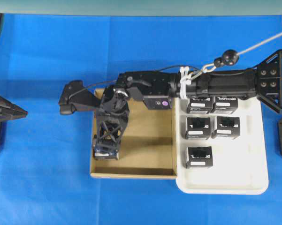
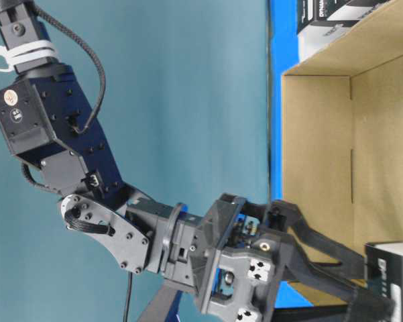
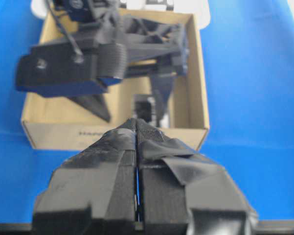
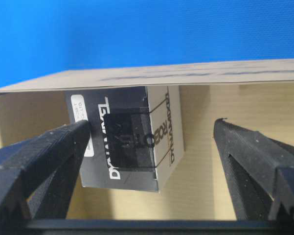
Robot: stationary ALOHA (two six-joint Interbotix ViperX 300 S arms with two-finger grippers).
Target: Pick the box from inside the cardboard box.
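The cardboard box [image 1: 145, 154] lies at the middle of the blue table. One small black box [image 1: 103, 154] with white lettering stands in its near-left corner. My right gripper [image 1: 107, 146] reaches across from the right and hangs over that box, open. In the right wrist view the box [image 4: 127, 142] sits between the fingers of my right gripper [image 4: 152, 125], close to the left finger [image 4: 63, 147] and well clear of the right one. My left gripper [image 3: 137, 122] is shut and empty, outside the cardboard box [image 3: 112, 129], pointing at its wall.
A white tray [image 1: 225, 183] touches the cardboard box's right side and holds several black boxes [image 1: 198, 127]. The right arm [image 1: 216, 84] passes over the tray's far end. The left arm's tip [image 1: 23, 111] rests at the far left edge.
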